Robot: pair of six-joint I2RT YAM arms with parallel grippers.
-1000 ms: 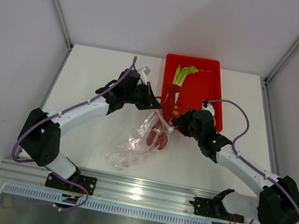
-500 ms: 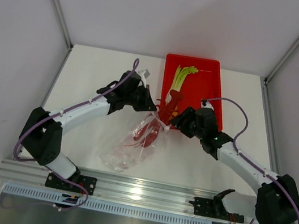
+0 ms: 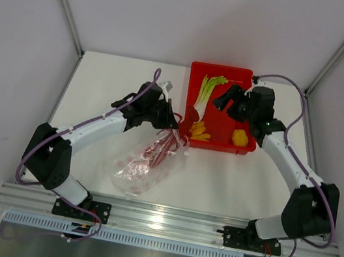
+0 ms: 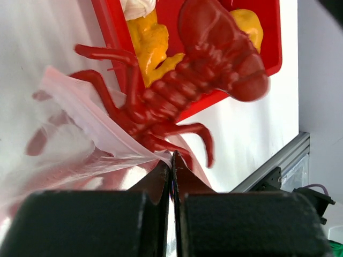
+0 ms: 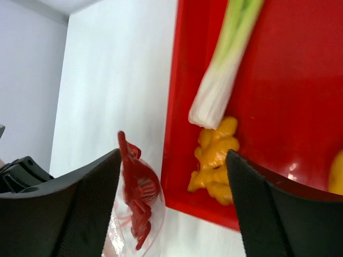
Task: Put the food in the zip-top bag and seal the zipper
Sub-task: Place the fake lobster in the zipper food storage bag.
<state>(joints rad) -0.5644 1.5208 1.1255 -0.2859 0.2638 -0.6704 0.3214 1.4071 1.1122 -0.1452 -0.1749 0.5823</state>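
The clear dotted zip-top bag (image 3: 142,166) lies slanted on the white table with the red lobster (image 3: 161,148) only partly inside it, sticking out of the mouth. My left gripper (image 3: 173,126) is shut on the mouth edge, pinching the zipper strip (image 4: 102,120) between its fingertips (image 4: 163,170). In that wrist view the lobster (image 4: 214,59) shows large sticking out of the plastic. My right gripper (image 3: 224,98) hangs open over the red tray with nothing in it. The green-and-white stalk (image 3: 207,92) (image 5: 225,69) and yellow pieces (image 3: 199,131) (image 5: 214,160) lie in the tray. The right wrist view also shows the partly bagged lobster (image 5: 139,187).
The red tray (image 3: 231,72) stands at the back right of the table; a second yellow piece (image 3: 240,138) sits in its near right corner. White walls close in both sides, and a metal rail (image 3: 163,222) runs along the near edge.
My right gripper has let go of the lobster, opened wide and swung from the bag's mouth back over the tray. The lobster still sticks out of the bag's mouth.
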